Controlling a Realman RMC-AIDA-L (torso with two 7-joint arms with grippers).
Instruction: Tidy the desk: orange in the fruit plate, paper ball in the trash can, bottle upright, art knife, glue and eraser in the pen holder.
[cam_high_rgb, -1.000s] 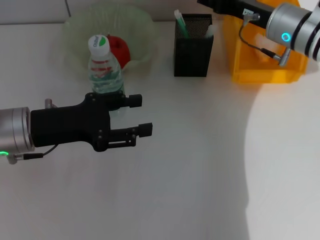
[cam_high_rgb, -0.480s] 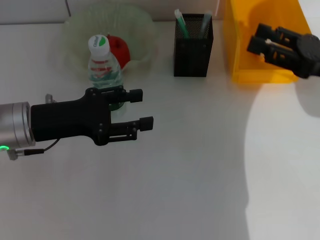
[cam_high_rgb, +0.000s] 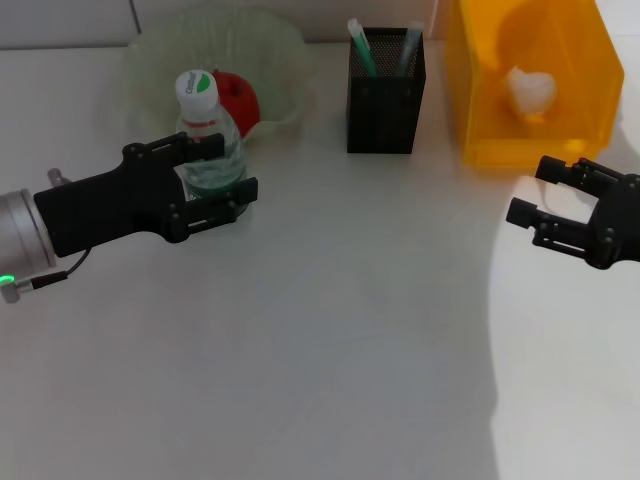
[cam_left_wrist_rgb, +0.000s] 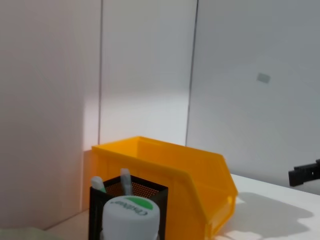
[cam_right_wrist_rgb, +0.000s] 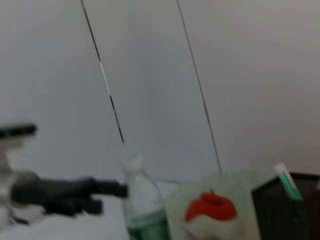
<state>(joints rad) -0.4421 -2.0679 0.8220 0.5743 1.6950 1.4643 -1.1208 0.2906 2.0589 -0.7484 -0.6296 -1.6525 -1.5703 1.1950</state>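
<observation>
Bottle (cam_high_rgb: 208, 130) stands upright on the desk (cam_high_rgb: 330, 330), just in front of the fruit plate (cam_high_rgb: 270, 50), white cap up. Left gripper (cam_high_rgb: 222, 168) is at the bottle, fingers spread, both on its front side; whether the pads touch the plastic cannot be told. Apple (cam_high_rgb: 236, 97) sits inside the plate, behind and beside the bottle's neck. Pen holder (cam_high_rgb: 385, 90) stands between the plate and the trash can (cam_high_rgb: 480, 90), upright, with two green-and-white sticks (cam_high_rgb: 358, 45) poking out of the top. Paper ball (cam_high_rgb: 530, 90) lies inside the trash can, near its middle. Right gripper (cam_high_rgb: 548, 205) hovers over the desk in front of the trash can, apart from it, fingers spread and holding nothing. Left wrist view: bottle cap close at the lower edge, pen holder and trash can behind it. Right wrist view: bottle, apple in the plate, and the left gripper beside the bottle, all blurred. Eraser not made out.
</observation>
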